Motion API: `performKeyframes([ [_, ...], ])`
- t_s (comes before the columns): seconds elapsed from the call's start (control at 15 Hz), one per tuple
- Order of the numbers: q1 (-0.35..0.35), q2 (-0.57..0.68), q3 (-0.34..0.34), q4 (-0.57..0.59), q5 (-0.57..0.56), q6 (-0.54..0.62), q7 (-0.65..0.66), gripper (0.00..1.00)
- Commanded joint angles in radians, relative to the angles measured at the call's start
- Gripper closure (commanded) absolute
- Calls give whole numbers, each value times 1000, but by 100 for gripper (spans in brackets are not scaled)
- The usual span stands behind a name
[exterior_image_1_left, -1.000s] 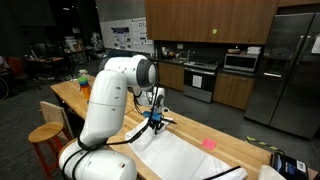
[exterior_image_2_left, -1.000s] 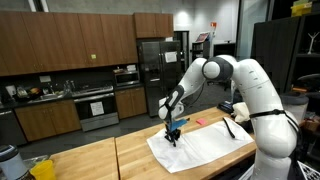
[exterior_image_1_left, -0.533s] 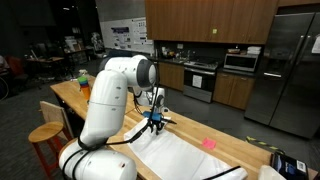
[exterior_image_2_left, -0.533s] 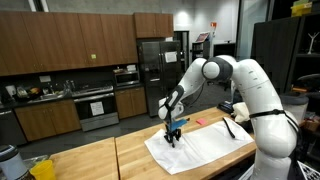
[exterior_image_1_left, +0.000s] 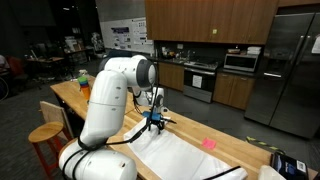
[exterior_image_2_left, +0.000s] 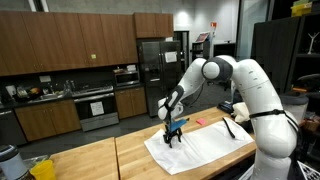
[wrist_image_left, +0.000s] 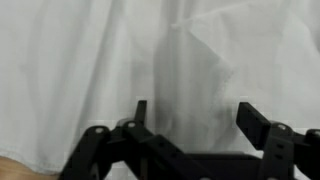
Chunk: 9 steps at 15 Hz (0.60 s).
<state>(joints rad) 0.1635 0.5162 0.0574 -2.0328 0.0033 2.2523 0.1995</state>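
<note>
At the far left of an exterior view, one stack of coloured cups (exterior_image_1_left: 83, 76) stands on the long wooden counter (exterior_image_1_left: 129, 101), well apart from everything else. Further right, the one gripper (exterior_image_1_left: 155, 122) hangs low over the end of a single white cloth (exterior_image_1_left: 190, 157), which lies spread out on the counter. Right of that, one small pink piece (exterior_image_1_left: 209, 143) lies at the cloth's edge, on the bare wood just beside the fabric. In an exterior view from another place, the gripper (exterior_image_2_left: 172, 136) stands over the left corner of the cloth (exterior_image_2_left: 212, 140), and the pink piece (exterior_image_2_left: 197, 122) lies near the cloth's far edge. In the wrist view the cloth (wrist_image_left: 90, 60) fills nearly the whole picture. The two fingers (wrist_image_left: 140, 110) are spread wide, one left and one right, with nothing pinched between them. One raised crease (wrist_image_left: 200, 45) in the fabric lies in line with the gap. Whether the fingertips touch the cloth cannot be told.
</note>
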Motion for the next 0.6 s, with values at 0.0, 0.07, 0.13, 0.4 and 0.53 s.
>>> performKeyframes([
  [0.0,8,-18,-5,4,-17,-31,3,31],
  [0.07,9,-19,-6,4,-20,-35,5,32],
  [0.13,10,-17,-7,9,-22,-41,8,36],
  [0.4,16,-22,-13,10,-34,-62,24,68],
  [0.53,21,-25,-18,10,-49,-76,36,84],
])
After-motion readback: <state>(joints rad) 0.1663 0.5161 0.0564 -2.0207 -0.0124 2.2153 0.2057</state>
